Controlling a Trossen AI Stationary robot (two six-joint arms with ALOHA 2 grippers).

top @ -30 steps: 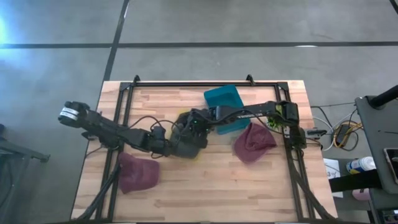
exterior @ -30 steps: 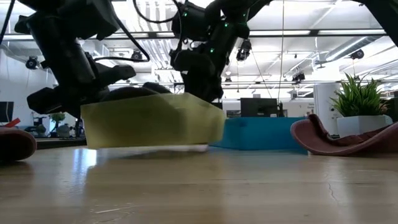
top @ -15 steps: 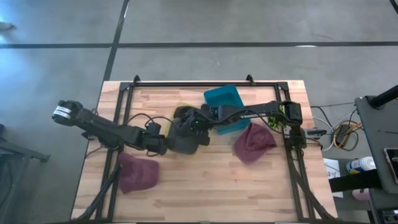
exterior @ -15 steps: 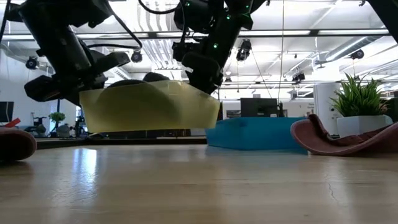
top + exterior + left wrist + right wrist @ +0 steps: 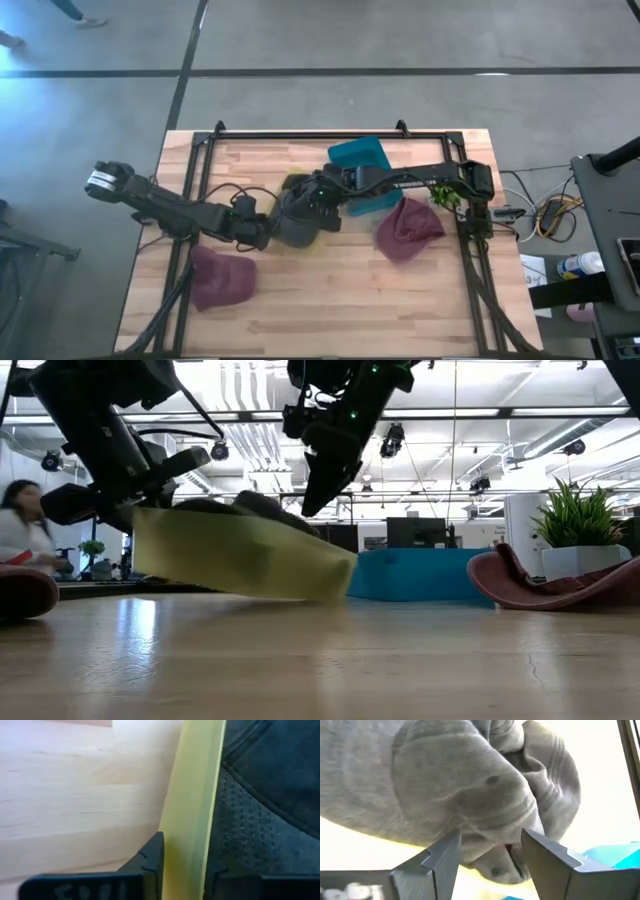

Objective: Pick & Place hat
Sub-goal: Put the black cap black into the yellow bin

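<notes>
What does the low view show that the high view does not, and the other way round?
Only the low view: the yellow bin tilted, one edge near the table, a plant, a person at the far left. Only the high view: both arms whole, the left gripper and right gripper at the bin, a maroon hat near the front. Both: the teal bin, the gray hat in the yellow bin, the maroon hat on the right.

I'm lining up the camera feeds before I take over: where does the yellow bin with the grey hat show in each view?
High view: yellow bin at table centre, mostly hidden under the arms, left of the teal bin.
Low view: yellow bin left of centre, tilted, left of the teal bin.
Left wrist view: its yellow wall runs between the left gripper's fingers.
Right wrist view: grey hat fills the frame; yellow beneath it.
Shared landmark: teal bin.
</notes>
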